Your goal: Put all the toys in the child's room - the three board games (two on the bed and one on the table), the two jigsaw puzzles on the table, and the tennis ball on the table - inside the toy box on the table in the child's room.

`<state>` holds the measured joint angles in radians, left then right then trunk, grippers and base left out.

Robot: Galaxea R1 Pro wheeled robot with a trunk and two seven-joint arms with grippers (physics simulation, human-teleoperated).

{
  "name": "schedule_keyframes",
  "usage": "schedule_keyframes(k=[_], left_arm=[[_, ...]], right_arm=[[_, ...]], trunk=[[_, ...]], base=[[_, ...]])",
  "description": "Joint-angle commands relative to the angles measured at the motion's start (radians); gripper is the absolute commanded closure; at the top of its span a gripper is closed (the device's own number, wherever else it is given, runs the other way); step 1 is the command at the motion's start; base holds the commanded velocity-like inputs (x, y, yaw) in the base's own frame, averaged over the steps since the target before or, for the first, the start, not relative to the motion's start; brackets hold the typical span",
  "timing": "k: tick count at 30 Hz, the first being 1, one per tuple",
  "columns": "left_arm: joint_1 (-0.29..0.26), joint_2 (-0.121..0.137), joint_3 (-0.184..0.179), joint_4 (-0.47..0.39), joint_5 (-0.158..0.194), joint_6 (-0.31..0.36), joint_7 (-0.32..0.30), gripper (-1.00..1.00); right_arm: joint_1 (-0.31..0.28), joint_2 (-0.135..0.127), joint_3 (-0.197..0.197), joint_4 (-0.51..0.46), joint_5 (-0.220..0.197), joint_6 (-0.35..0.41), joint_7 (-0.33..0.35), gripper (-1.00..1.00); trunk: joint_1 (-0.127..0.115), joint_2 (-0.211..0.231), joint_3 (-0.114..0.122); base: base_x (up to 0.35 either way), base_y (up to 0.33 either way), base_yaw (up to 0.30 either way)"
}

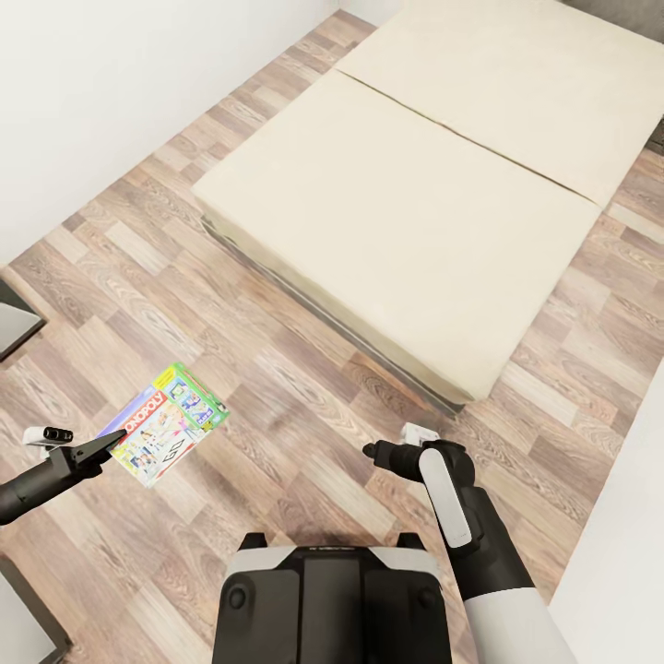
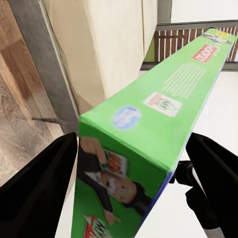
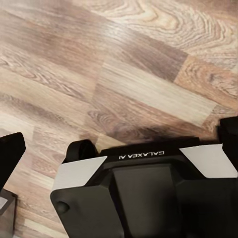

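The Monopoly board game (image 1: 166,424) hangs above the wood floor at the lower left, a flat carton with a green edge (image 2: 148,129). My left gripper (image 1: 106,447) is shut on its near end, with one black finger on each face (image 2: 131,144). The bed (image 1: 406,203) lies ahead with a plain cream top and nothing on it. My right gripper (image 1: 373,452) hovers over the floor by the bed's near corner. Its fingers (image 3: 10,158) stand wide apart with nothing between them. The table, toy box, jigsaw puzzles and tennis ball are out of view.
A white wall (image 1: 111,83) runs along the left. Dark grey furniture corners poke in at the left edge (image 1: 14,318) and bottom left (image 1: 18,609). A white surface (image 1: 627,516) stands at the right. My base (image 1: 332,599) is on open plank floor (image 1: 277,387).
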<state>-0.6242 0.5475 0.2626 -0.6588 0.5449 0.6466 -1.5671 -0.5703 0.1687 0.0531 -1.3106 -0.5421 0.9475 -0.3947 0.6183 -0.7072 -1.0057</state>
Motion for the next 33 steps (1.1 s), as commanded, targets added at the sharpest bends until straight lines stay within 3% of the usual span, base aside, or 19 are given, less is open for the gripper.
schedule_keyframes(k=[1, 33], left_arm=[[0.000, 0.000, 0.000, 0.000, 0.000, 0.010, -0.004, 1.00], [0.000, -0.003, 0.000, 0.000, -0.003, 0.010, -0.004, 1.00]], right_arm=[[0.000, 0.000, 0.001, -0.001, -0.010, 0.002, -0.010, -1.00], [0.000, 0.000, 0.001, -0.001, -0.010, -0.004, -0.010, -1.00]], trunk=[[0.000, -0.001, 0.001], [0.000, -0.001, 0.054]], base=[[0.000, 0.000, 0.000], [-0.008, 0.028, 0.000]])
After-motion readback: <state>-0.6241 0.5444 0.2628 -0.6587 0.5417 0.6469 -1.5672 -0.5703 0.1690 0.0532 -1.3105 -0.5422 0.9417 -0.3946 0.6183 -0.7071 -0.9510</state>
